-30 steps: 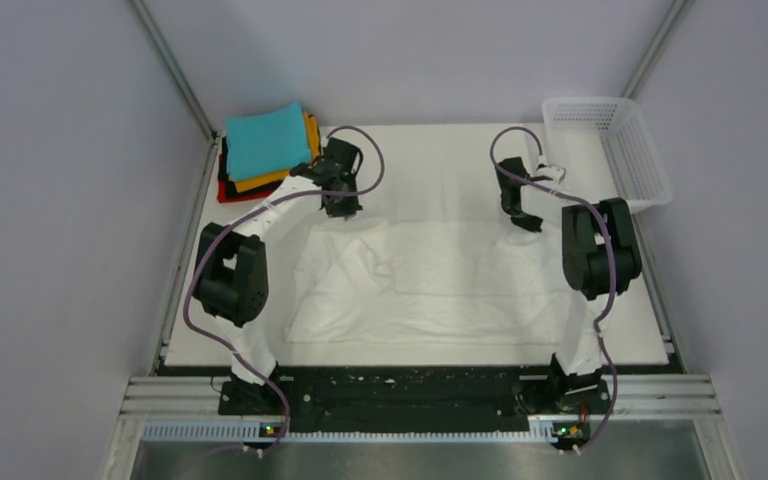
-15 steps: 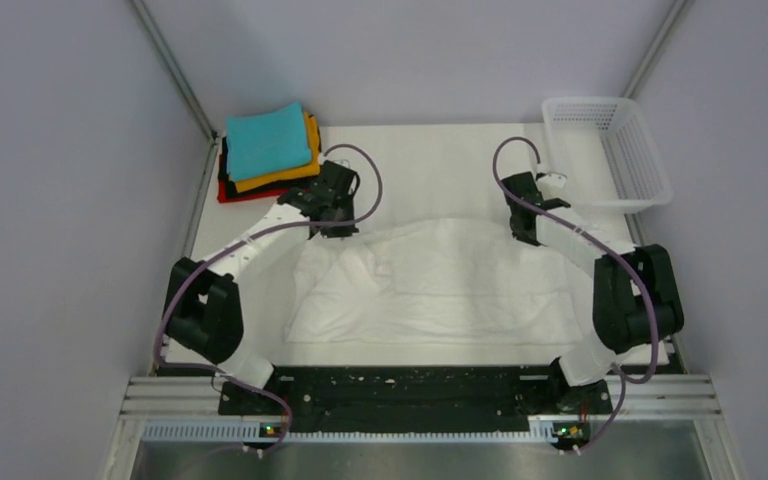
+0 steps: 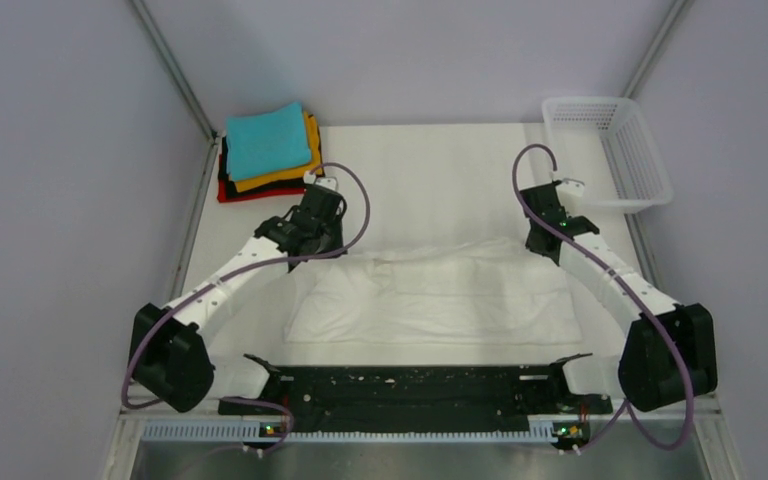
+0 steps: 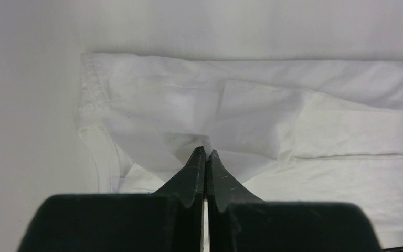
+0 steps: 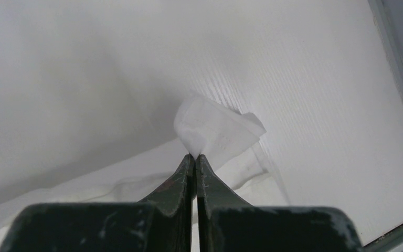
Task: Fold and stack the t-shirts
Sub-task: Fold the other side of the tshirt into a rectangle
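**Enclosure.** Pale lilac-grey walls (image 3: 60,220) close the cell on the left, far and right sides. A metal corner post (image 3: 170,65) slants up from each far corner.

**Work surface.** A white table (image 3: 440,160) fills the floor of the cell. The right wrist view shows fine parallel ribbing in its top. A black base plate (image 3: 410,385) and an aluminium rail (image 3: 680,395) cross the near edge, where both my arms are bolted.

**White t-shirt** (image 3: 430,295). It lies as a wide, creased band across the near middle of the table, with its long side parallel to the near edge.

**Stack** (image 3: 260,160). Folded shirts sit at the far-left corner of the table, with the teal shirt (image 3: 265,140) on top. Orange, black and red edges show beneath it. The stack is well apart from the white t-shirt.

**Basket** (image 3: 620,150). White mesh, at the far-right corner, beside the right wall.

**Left gripper** (image 3: 322,238). My jaws are fully closed, pinching white cloth at the far-left end of the t-shirt. In the left wrist view the fabric rises to a peak at my fingertips, with a stitched hem to the left.

**Right gripper** (image 3: 545,243). My jaws are fully closed on the far-right corner of the same t-shirt. In the right wrist view a small thin flap of cloth stands above the tips
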Robot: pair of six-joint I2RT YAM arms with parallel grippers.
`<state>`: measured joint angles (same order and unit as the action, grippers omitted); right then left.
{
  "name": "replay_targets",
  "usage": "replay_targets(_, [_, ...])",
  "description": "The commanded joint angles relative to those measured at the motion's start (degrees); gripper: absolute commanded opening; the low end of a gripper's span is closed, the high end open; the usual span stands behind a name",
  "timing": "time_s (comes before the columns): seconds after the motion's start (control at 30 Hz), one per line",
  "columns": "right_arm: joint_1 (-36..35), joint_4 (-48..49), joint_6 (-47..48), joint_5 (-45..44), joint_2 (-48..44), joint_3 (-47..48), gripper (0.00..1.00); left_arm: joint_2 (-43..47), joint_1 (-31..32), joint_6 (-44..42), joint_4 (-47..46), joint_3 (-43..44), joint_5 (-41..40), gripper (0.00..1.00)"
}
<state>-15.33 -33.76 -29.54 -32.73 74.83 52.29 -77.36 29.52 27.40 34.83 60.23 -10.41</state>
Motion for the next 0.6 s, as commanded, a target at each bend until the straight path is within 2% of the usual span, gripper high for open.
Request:
replay_targets(0.0, [-0.28,-3.46,0.00,1.89,-3.97,-1.45,0.00,5.48,0.32,1.63,-0.04,-3.39,-1.93,0.00])
replay_targets(0.27, [-0.31,-6.03,-3.49,6.27,-6.87,-7.28,0.00,6.80,0.59,4.28,-1.52,-9.24,-0.08,0.00])
replay_targets(0.4, [-0.30,-9.62,-6.43,7.67,-5.28,-9.55,0.05,7.38,0.71,7.46,-1.98,-13.57,-0.35,0.00])
replay_targets(0.47, [-0.26,-11.55,-7.61,8.12,-4.97,-10.83,0.19,8.11,0.65,9.35,-2.58,-16.50,-0.51,0.06])
replay_targets(0.5, [-0.26,-12.19,-7.95,8.92,-5.13,-11.44,0.32,8.35,0.71,10.23,-2.72,-18.23,-0.55,0.11])
replay_targets(0.57, [-0.34,-14.03,-8.82,11.39,-6.08,-12.48,0.50,8.80,0.68,12.33,-2.09,-19.90,-0.25,0.24])
